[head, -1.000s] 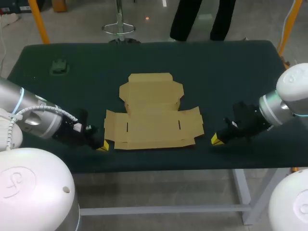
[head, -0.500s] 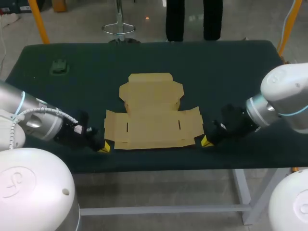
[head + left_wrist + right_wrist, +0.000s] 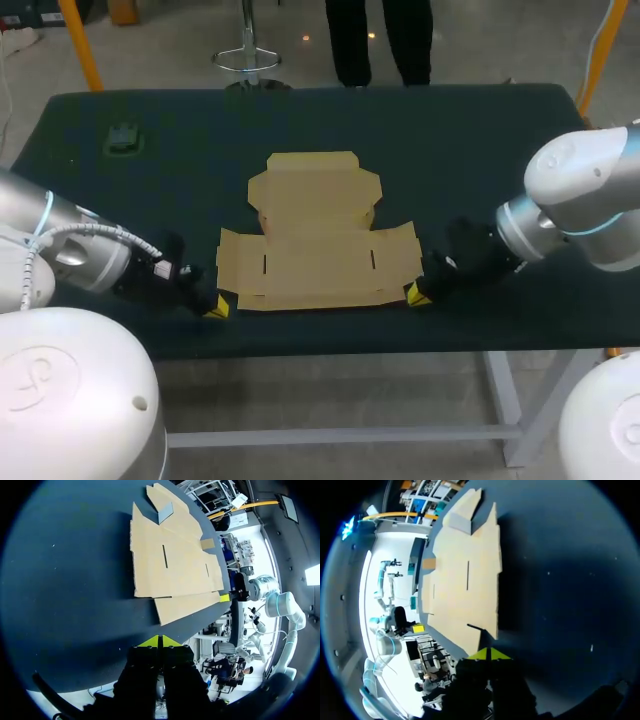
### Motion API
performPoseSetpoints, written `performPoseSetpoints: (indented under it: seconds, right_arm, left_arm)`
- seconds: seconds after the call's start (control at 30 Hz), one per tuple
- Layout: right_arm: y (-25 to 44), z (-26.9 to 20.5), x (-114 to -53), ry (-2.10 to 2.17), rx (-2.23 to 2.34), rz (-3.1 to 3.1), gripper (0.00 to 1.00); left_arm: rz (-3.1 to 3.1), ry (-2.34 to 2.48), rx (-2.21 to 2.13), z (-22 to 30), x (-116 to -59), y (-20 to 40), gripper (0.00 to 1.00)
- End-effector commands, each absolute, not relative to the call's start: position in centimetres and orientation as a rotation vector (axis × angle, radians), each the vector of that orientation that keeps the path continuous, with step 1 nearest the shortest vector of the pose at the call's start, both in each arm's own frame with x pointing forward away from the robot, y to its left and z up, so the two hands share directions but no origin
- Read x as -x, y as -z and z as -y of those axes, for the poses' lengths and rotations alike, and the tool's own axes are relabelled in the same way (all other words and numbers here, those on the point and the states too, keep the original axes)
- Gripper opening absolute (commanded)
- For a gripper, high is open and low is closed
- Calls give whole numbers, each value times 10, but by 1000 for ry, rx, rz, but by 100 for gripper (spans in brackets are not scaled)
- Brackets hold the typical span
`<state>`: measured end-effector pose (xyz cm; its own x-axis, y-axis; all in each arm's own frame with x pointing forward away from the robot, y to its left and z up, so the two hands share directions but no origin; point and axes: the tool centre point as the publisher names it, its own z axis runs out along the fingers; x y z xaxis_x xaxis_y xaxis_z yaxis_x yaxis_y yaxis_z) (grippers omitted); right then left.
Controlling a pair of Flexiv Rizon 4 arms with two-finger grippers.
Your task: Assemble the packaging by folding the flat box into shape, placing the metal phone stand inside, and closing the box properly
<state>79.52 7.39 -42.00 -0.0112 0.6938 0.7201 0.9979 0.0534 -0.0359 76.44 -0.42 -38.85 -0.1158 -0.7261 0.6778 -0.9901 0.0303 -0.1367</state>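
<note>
The flat brown cardboard box lies unfolded in the middle of the dark table, its lid flap pointing to the far side. A small dark phone stand sits at the far left. My left gripper is shut and empty, low on the table just off the box's front left corner. My right gripper is also shut and empty, its yellow tips right at the front right corner. In the wrist views each gripper has its tips pressed together, with the cardboard just ahead.
The table's front edge runs close behind both grippers. Dark tabletop stretches to the left, right and far side of the box.
My right arm has moved left along the table until its tips reached the box's front right corner. The left arm has barely shifted. Both grippers stayed shut.
</note>
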Motion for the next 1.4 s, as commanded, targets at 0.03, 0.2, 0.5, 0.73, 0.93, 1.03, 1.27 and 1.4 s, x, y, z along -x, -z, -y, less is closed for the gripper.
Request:
performPoseSetpoints:
  seconds: [0.03, 0.2, 0.5, 0.73, 0.93, 1.03, 1.27, 1.4]
  right_arm:
    - [425, -77, -801, 681, 1683, 1758, 0]
    - [426, -80, -803, 683, 1675, 1761, 0]
    - [426, -84, -805, 692, 1664, 1764, 0]
    - [426, -85, -806, 698, 1658, 1765, 0]
    - [427, -86, -806, 699, 1653, 1766, 0]
    - [427, -86, -806, 700, 1651, 1766, 0]
    - [428, -87, -807, 700, 1649, 1765, 0]
    - [428, -88, -807, 698, 1646, 1768, 0]
  left_arm:
    - [1891, -826, -1733, 5, -767, 390, 0]
    - [1888, -828, -1731, 3, -768, 391, 0]
    - [1859, -809, -1737, 1, -770, 396, 0]
    - [1846, -796, -1735, 2, -771, 400, 0]
    - [1826, -765, -1730, 6, -773, 408, 0]
    - [1817, -750, -1727, 8, -775, 412, 0]
    - [1807, -742, -1709, 14, -779, 416, 0]
    - [1809, -740, -1694, 19, -782, 417, 0]
